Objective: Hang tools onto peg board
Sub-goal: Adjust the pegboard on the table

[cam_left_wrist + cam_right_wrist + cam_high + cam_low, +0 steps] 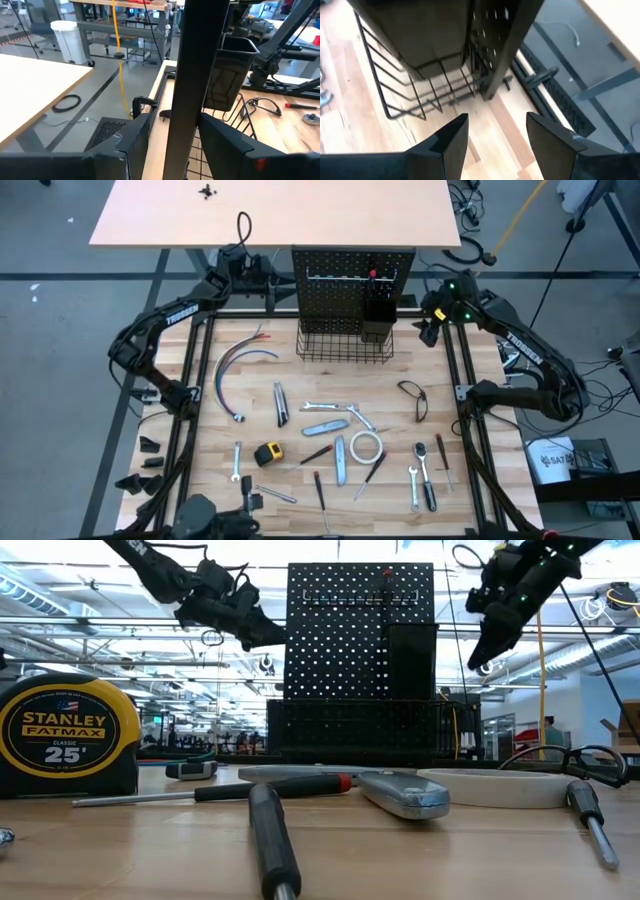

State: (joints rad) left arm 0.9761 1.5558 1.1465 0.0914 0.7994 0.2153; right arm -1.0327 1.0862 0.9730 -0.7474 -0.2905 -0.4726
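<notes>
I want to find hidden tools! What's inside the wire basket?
Nothing shows through the wire basket on the black board from above. The black cup hanging over its right end hides that corner.

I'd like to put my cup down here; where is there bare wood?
Bare wood lies between the wire basket and the wrench below it, and right of the basket above the glasses. The table's front is crowded: tape measure, tape roll, screwdrivers, knives.

An upright black perforated metal peg board with a black wire basket stands at the far edge of the pale wooden slatted worktop. The left claw and right claw flank it; silver wrenches and a yellow-black tape measure lie nearer.
</notes>
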